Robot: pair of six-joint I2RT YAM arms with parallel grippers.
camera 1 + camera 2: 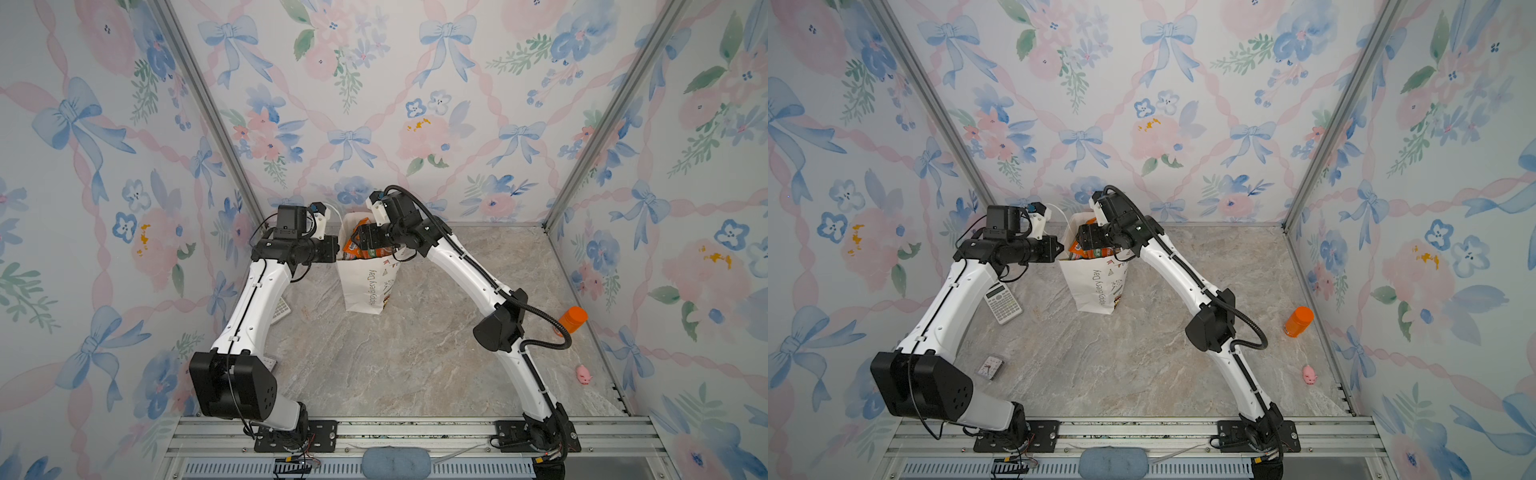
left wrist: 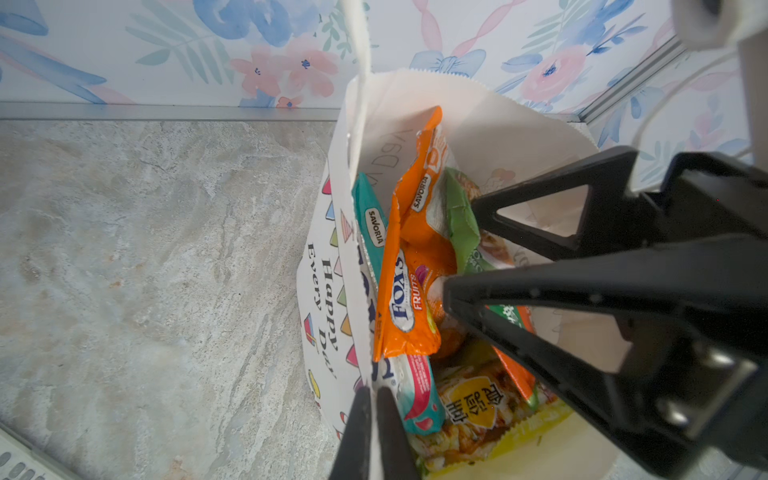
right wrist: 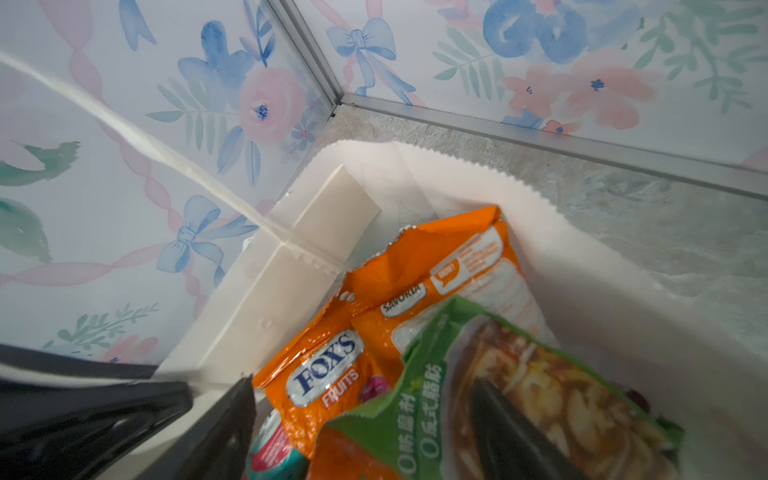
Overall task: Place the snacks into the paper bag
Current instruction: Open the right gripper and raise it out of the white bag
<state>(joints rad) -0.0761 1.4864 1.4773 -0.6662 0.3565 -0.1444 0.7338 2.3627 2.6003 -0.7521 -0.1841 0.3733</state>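
Paper bag stood upright near the back wall on the marble table, mouth open upward. Left gripper had its jaws pinched almost together on the bag's rim, the side toward its own arm, with the paper wall between the fingers. Judged purpose: hold the mouth wide and stop the light bag tipping.

Right gripper sat inside the mouth, jaws spread wide, clamping nothing; 1 finger lay against the green packet. Judged: drop step. The low position suits letting a packet go just above the pile, so it cannot miss.

Snacks in the bag, at least 4 counted:
- orange FOX'S packet, on edge, highest of the pile
- teal packet, against the printed wall
- green packet, beside the orange
- yellow packet, lower down

No packet seen loose on the table in both top views, though the arms hid some of it. Calculator, orange-capped bottle and pink pig toy lay well apart from the bag.

Task judged nearly done. Next: lift the right gripper straight out without snagging the cord handle
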